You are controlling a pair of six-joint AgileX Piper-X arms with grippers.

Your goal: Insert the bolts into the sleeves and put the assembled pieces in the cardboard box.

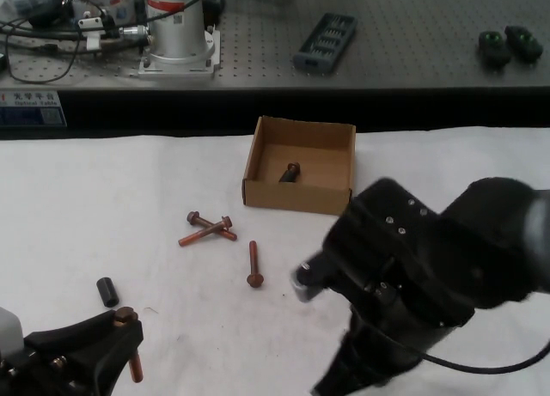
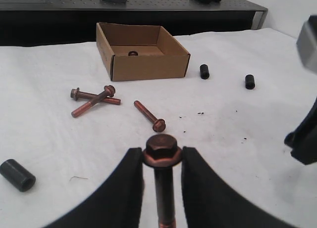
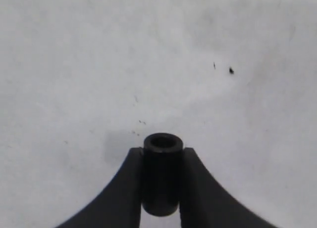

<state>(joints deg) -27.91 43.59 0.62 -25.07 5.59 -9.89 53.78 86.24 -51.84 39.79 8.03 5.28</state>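
Right, with your left gripper (image 2: pixel 162 158) clamped on the copper-coloured hex-head bolt (image 2: pixel 163 181) and your right gripper (image 3: pixel 162 156) pinching the short black cylindrical sleeve (image 3: pixel 161 188) over the white cloth (image 3: pixel 74 65), bring shank and bore squarely in line before pushing.
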